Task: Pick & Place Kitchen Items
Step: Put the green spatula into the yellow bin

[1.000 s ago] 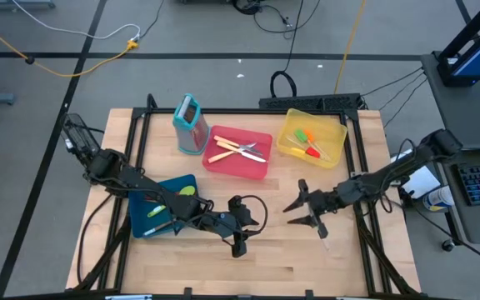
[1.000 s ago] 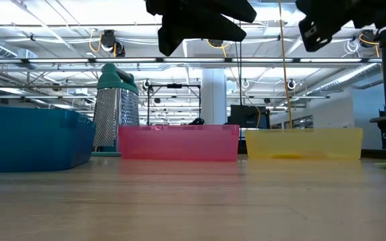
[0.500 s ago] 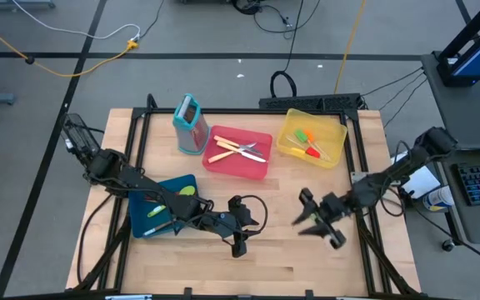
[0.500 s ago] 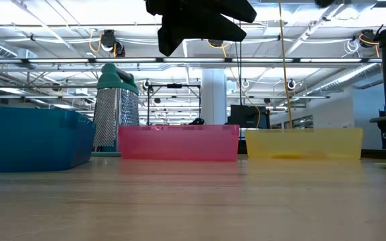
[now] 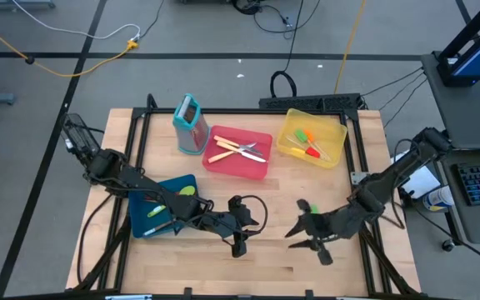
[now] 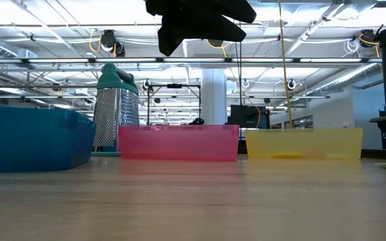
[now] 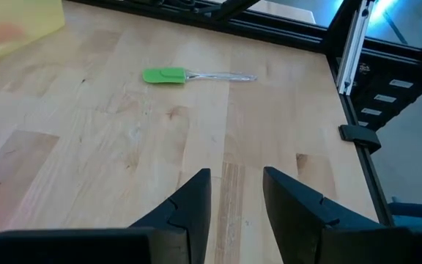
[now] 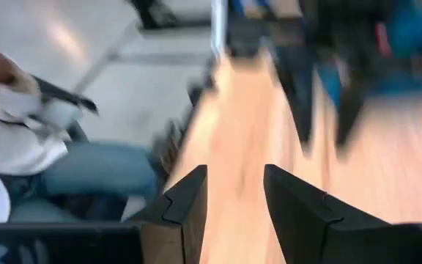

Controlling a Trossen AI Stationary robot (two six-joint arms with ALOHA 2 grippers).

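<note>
My right gripper (image 5: 305, 236) reaches high across the table (image 5: 273, 267), fingers spread and empty, beside the green spatula (image 5: 305, 206); my left gripper (image 5: 242, 225) waits, parted.

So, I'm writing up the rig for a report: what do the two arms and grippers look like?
Both arms are dark, nearly black, jointed links with black cables looping beside them. The left gripper and right gripper each end in two flat, dark fingers with a stepped notch on the outer edge. No markings are legible.
</note>
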